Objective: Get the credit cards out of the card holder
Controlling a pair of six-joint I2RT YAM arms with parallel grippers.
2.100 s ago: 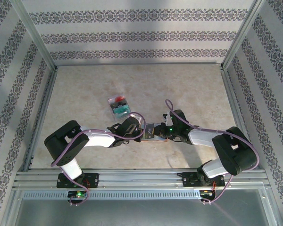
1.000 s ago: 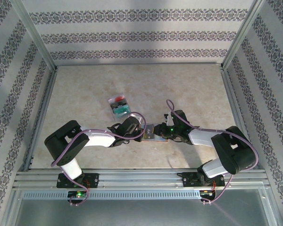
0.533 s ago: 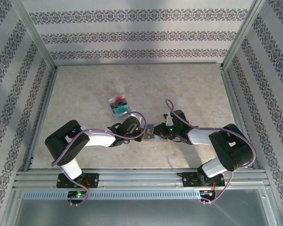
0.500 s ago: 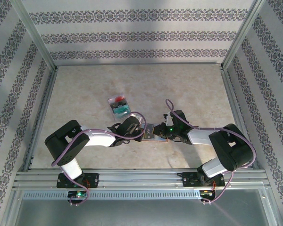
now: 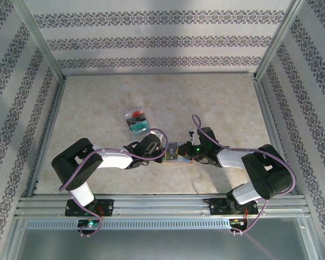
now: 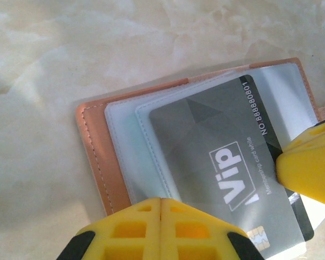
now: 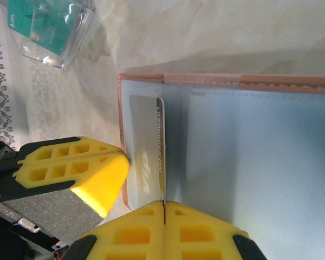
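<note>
With the open wallet [image 6: 95,146] lying toward the middle of the table's [image 5: 97,97] near edge, the left gripper [image 6: 161,211], fingers together, should hold its edge down while the right gripper [image 7: 163,211], clamped on the grey card [image 6: 222,141], draws it straight out along the sleeve.

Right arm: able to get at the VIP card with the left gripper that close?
Likely yes. The right gripper is shut on the VIP card at its edge, by the card holder sleeve. The left gripper, shut, sits at the holder's edge beside the card, seemingly not across it.
</note>
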